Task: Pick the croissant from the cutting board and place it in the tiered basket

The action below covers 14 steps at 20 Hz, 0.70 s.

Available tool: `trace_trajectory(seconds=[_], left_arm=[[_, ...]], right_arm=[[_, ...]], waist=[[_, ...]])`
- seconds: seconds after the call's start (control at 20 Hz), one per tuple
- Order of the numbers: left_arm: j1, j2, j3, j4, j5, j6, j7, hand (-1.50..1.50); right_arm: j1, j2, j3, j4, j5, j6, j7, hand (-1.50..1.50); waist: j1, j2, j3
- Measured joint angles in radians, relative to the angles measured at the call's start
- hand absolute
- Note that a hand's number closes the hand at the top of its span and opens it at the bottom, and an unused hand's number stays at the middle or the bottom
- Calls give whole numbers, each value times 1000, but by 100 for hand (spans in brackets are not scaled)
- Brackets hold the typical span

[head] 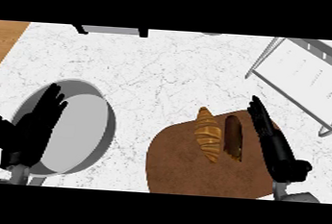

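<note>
Head view: the croissant [209, 135] lies on the brown cutting board [186, 170] near the tabletop's [164, 70] front edge, slightly tilted, with a dark bread roll beside it. The right hand [272, 139] stands just to its right, fingers [258, 112] straight and released, not touching the pastry. The left hand [31, 130] rests at the front left, fingers relaxed and grasping nothing, over the rim of a grey round pan [90, 128]. The tiered basket [306, 77] sits at the tabletop's far right corner, well apart from the croissant.
</note>
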Motion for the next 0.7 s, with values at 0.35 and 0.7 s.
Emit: trace_trajectory(seconds=[0.35, 0.7], left_arm=[[-40, 99, 22, 47, -154, 1, -77, 0], [-52, 131, 6, 74, -238, 9, -116, 0]], right_arm=[[-60, 111, -118, -125, -78, -161, 92, 150], [114, 111, -152, -138, 154, -529, 316, -150]], waist=[[-44, 1, -1], [-50, 14, -14]])
